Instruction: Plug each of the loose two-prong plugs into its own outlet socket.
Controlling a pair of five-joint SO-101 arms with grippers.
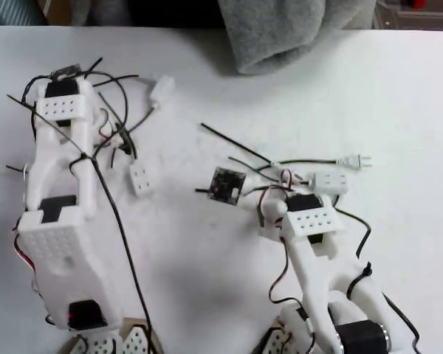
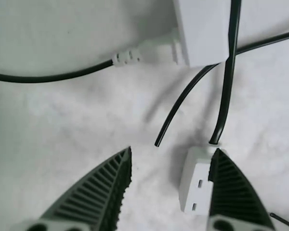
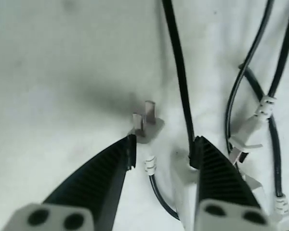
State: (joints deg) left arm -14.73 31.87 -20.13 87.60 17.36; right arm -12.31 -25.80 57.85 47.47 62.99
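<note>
Closest to us, the left gripper [image 2: 173, 154] has its jaws wide apart and holds nothing. One finger [image 2: 231, 192] is above a small socket block [image 2: 195, 185] that lies on the table with its slots facing up. Past it sits a larger block [image 2: 202, 29] with a white plug [image 2: 151, 48] seated against its side and a black cable trailing off from the plug.

The right gripper [image 3: 164, 142] also has its jaws apart. Between its fingertips lies a grey plug [image 3: 147, 129] with both prongs showing. One fingertip is right at the plug's edge, but the jaws are not clamped on it. A black cable runs past the other finger.

From above, we take the small black square [image 1: 227, 184] near the middle of the table [image 1: 399, 88] as our marker.
- **Left of the square:** the socket block lies here, beside the left arm.
- **Left and toward the far edge:** the larger block sits farther that way.
- **Right of the square:** a third block [image 1: 331, 181] lies just beside the right arm's wrist. Just beyond it is a loose plug [image 1: 354, 161], its prongs pointing away from the square.
- **Far side of the square:** a grey cloth [image 1: 280, 29] hangs over the table's far edge.
</note>
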